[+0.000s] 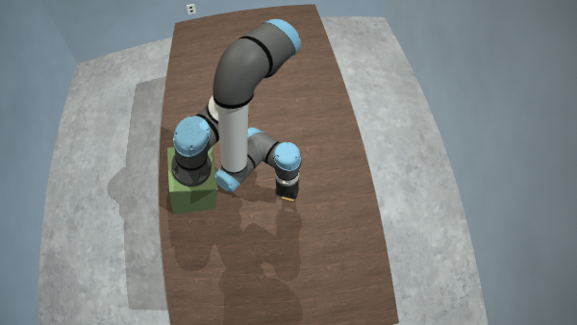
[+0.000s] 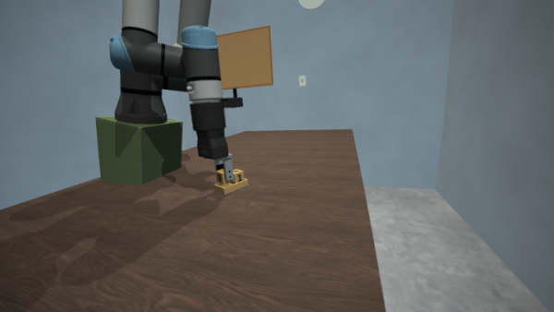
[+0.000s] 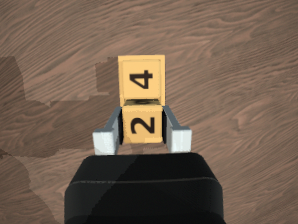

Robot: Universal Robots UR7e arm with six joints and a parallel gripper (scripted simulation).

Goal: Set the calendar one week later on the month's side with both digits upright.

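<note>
Gripper [image 1: 288, 196] [image 2: 225, 177] [image 3: 142, 117] clamped on the 2-top cube [image 2: 220, 177] [image 3: 128, 136], down at the tray [image 2: 234, 186]. 4-top cube [image 2: 237, 173] [image 3: 128, 66] just beyond it, in the tray. Risks: skewed release leaves the held cube tilted; fingers drag it or snag its neighbour on exit. Readable: 2, 4 on tops. No brands legible.

2-topped cube [image 2: 220, 177] [image 3: 142, 125], front digit seemingly illegible
</note>
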